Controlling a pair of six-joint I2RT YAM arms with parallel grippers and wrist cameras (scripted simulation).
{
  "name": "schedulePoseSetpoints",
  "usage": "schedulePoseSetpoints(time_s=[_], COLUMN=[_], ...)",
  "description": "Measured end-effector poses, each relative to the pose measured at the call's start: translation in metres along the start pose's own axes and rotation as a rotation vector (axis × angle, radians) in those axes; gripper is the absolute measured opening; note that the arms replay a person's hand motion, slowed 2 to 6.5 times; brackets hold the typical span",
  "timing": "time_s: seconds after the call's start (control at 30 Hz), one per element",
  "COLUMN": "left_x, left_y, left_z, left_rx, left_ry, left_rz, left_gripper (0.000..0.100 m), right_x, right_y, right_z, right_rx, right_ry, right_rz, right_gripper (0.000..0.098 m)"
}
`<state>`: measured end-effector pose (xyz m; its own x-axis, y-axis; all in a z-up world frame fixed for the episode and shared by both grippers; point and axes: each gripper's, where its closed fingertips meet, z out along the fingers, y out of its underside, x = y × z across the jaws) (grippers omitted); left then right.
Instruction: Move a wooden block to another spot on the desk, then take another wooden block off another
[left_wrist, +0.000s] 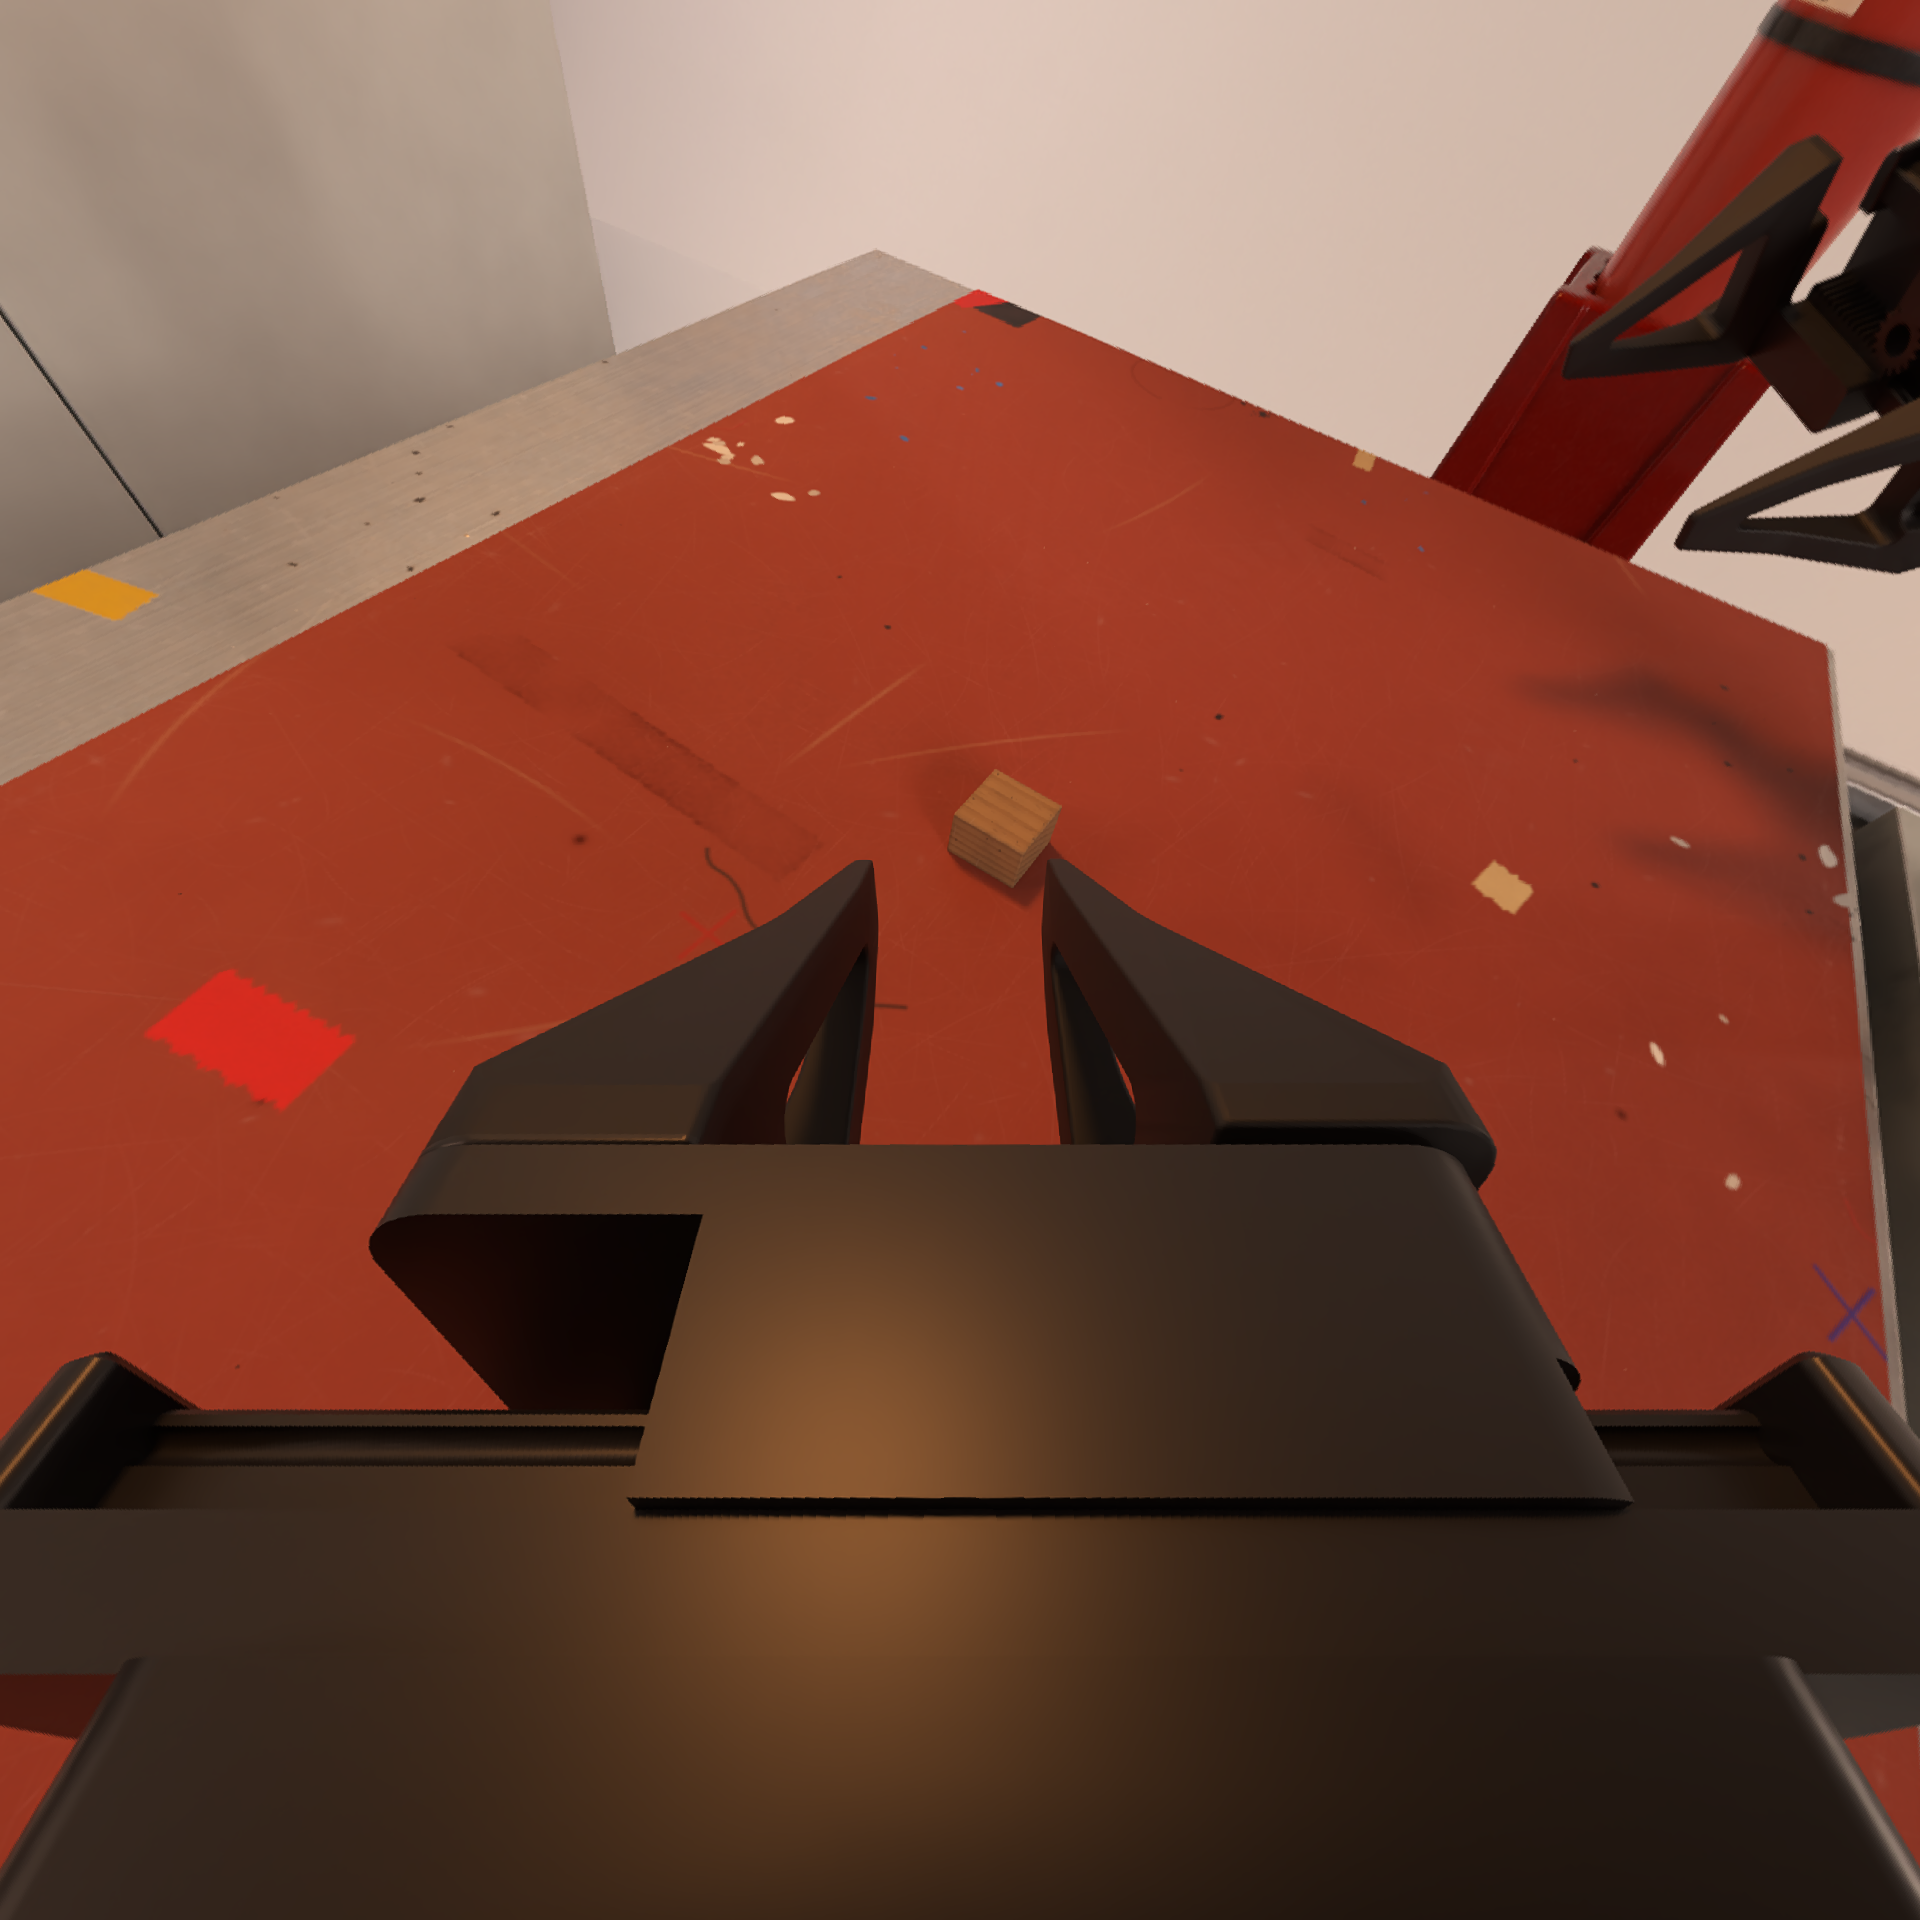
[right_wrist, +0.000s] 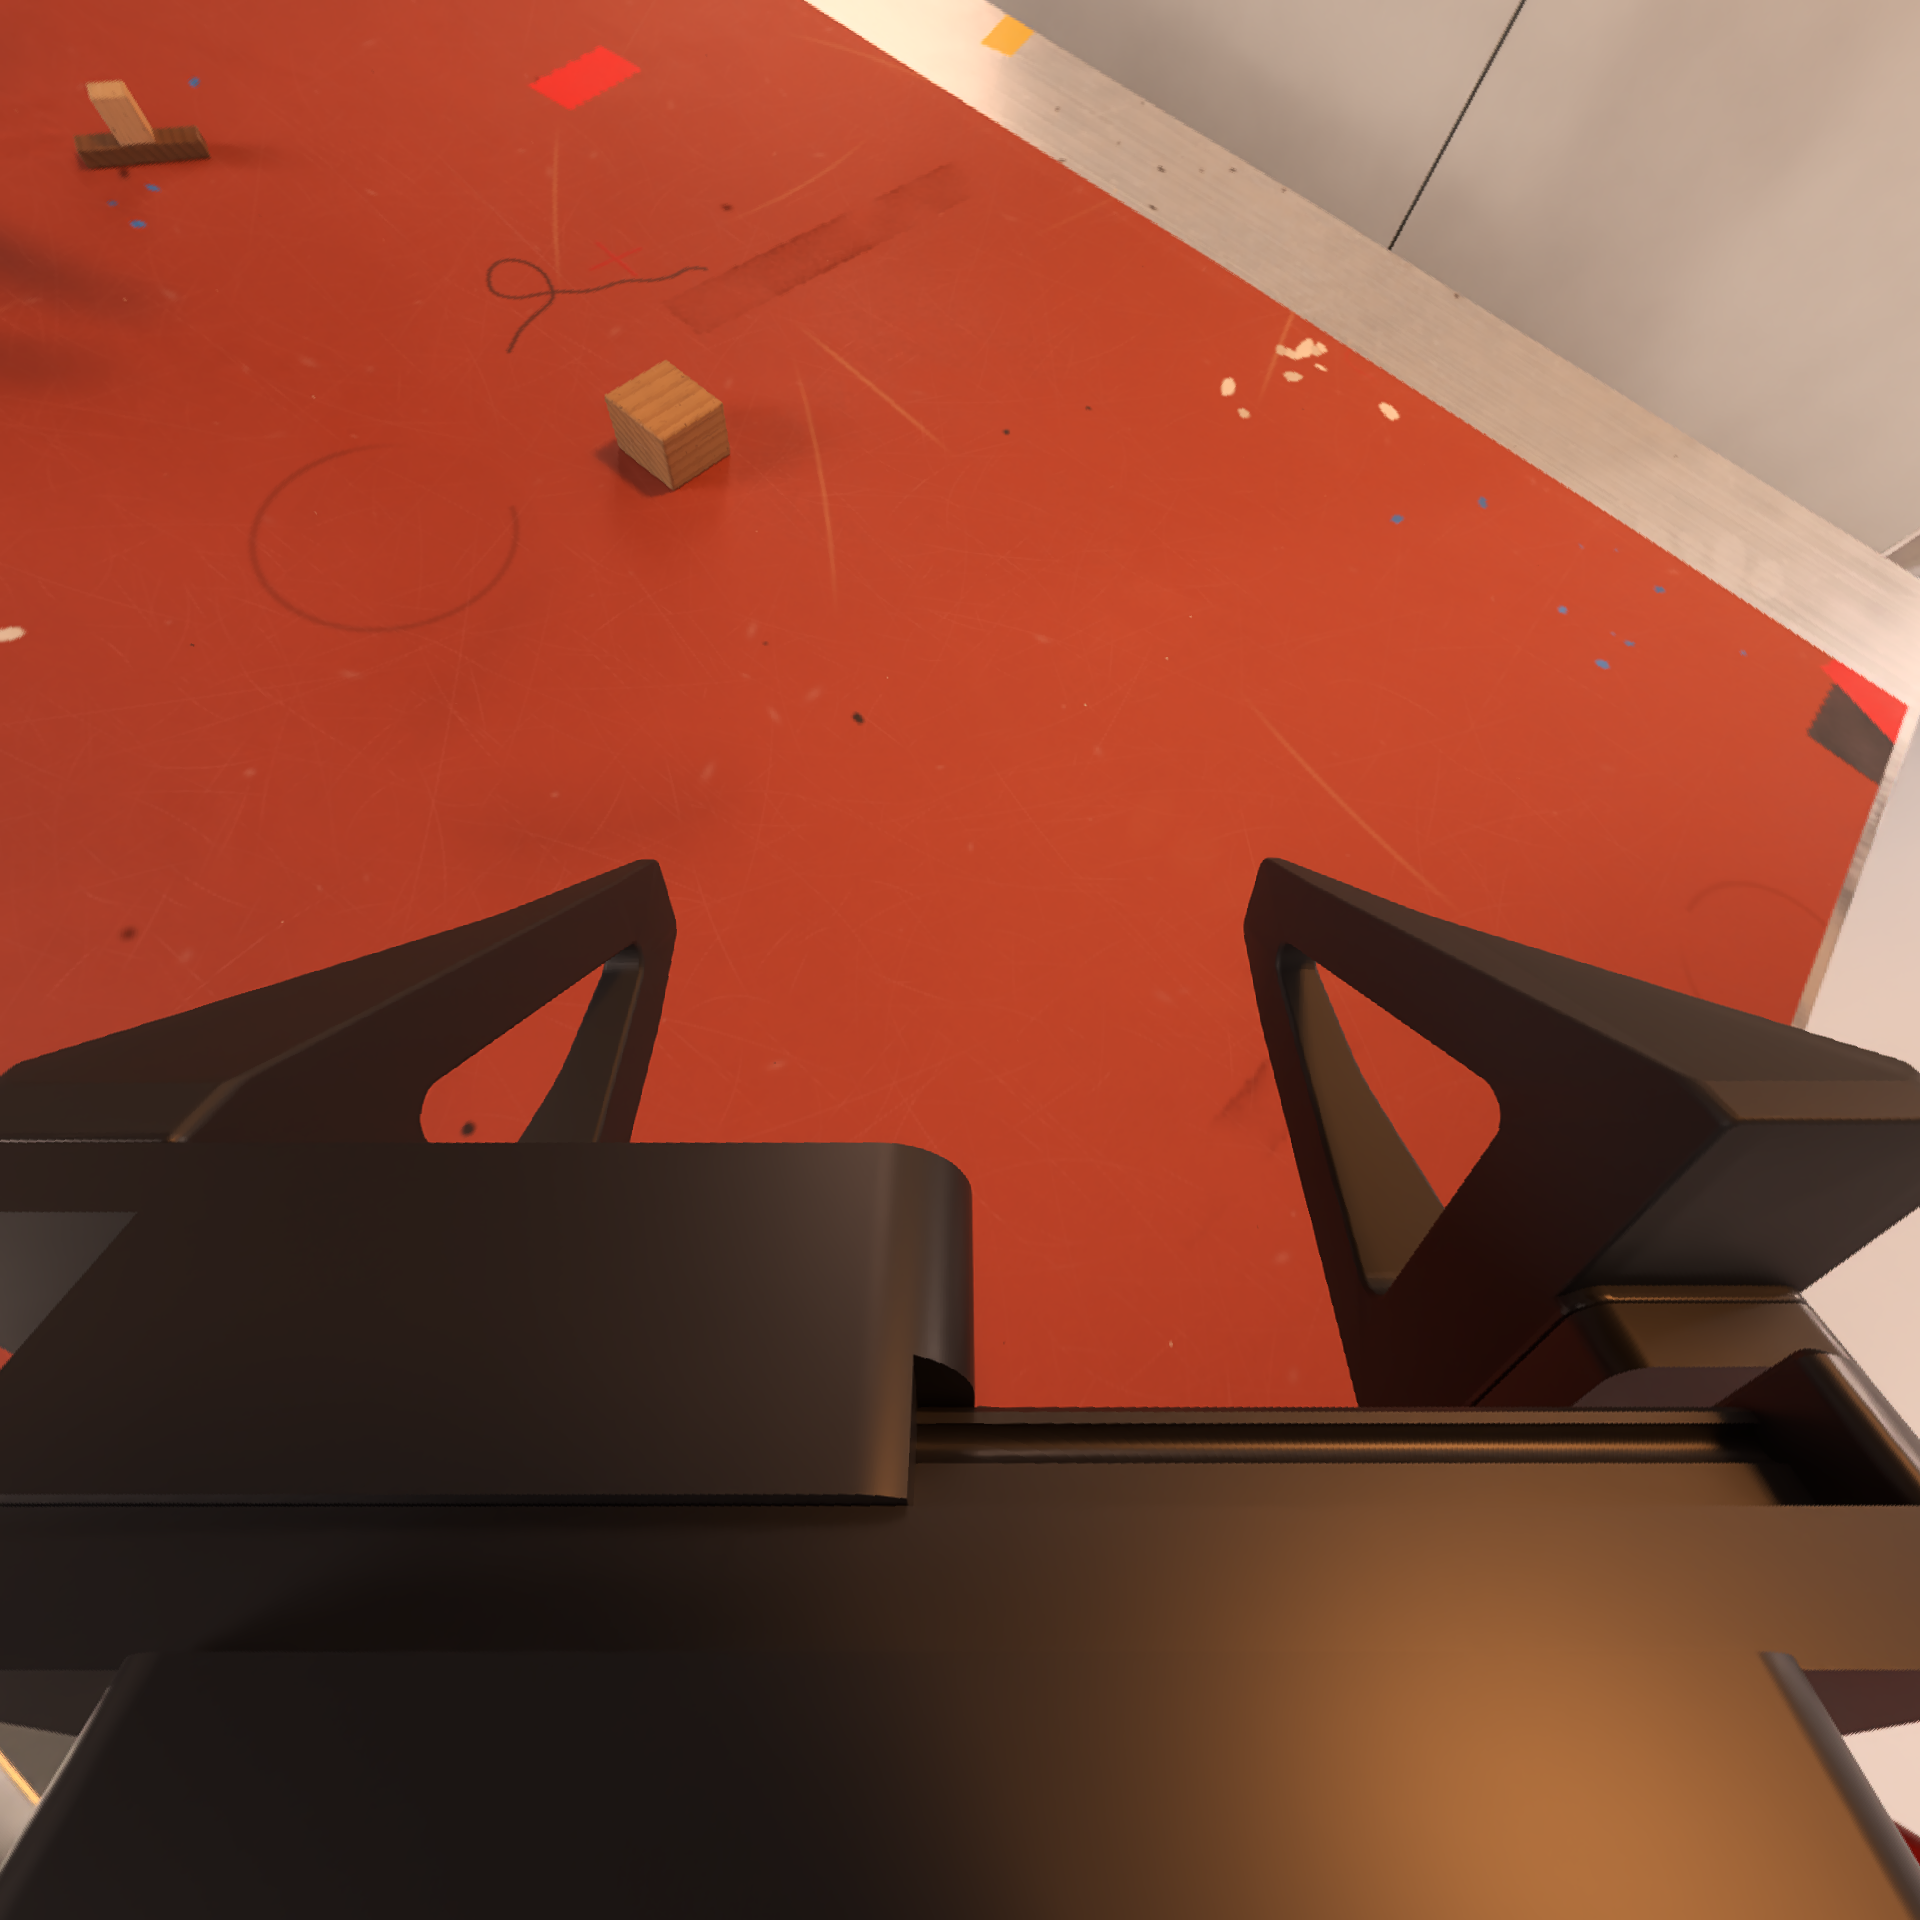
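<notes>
A light wooden cube (left_wrist: 1003, 828) sits alone on the red desk (left_wrist: 1143, 623), just beyond my left gripper's fingertips and slightly right of the gap. My left gripper (left_wrist: 958, 868) is narrowly open and holds nothing. The cube also shows in the right wrist view (right_wrist: 667, 424), far ahead and to the left of my right gripper (right_wrist: 958, 862), which is wide open and empty above bare desk (right_wrist: 1039, 644). At the far upper left, a pale wooden block (right_wrist: 122, 111) lies across a dark wooden block (right_wrist: 145, 149).
The red right arm (left_wrist: 1662, 312) and its open fingers stand at the desk's far right edge. A metal strip (left_wrist: 416, 488) borders the desk, with a wall behind. Flat tape patches (left_wrist: 249, 1037) and a drawn circle (right_wrist: 384, 540) mark the surface.
</notes>
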<state>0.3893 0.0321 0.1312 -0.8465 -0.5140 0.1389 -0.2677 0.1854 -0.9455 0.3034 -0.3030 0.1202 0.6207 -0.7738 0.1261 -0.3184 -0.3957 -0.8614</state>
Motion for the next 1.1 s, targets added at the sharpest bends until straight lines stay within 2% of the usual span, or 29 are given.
schedulePoseSetpoints(time_s=[0.57, 1.1], left_x=[0.010, 0.001], left_y=[0.003, 0.005], left_z=[-0.003, -0.005], left_rx=[-0.003, -0.001], left_ry=[0.021, 0.007], left_rz=[0.030, 0.015], left_gripper=[0.029, 0.029], right_x=[-0.011, -0.027], right_y=[-0.017, -0.033], right_z=[0.061, 0.107], right_rx=[0.003, 0.010], right_ry=[-0.106, -0.215], right_rz=[-0.038, -0.093], right_gripper=[0.0940, 0.0940])
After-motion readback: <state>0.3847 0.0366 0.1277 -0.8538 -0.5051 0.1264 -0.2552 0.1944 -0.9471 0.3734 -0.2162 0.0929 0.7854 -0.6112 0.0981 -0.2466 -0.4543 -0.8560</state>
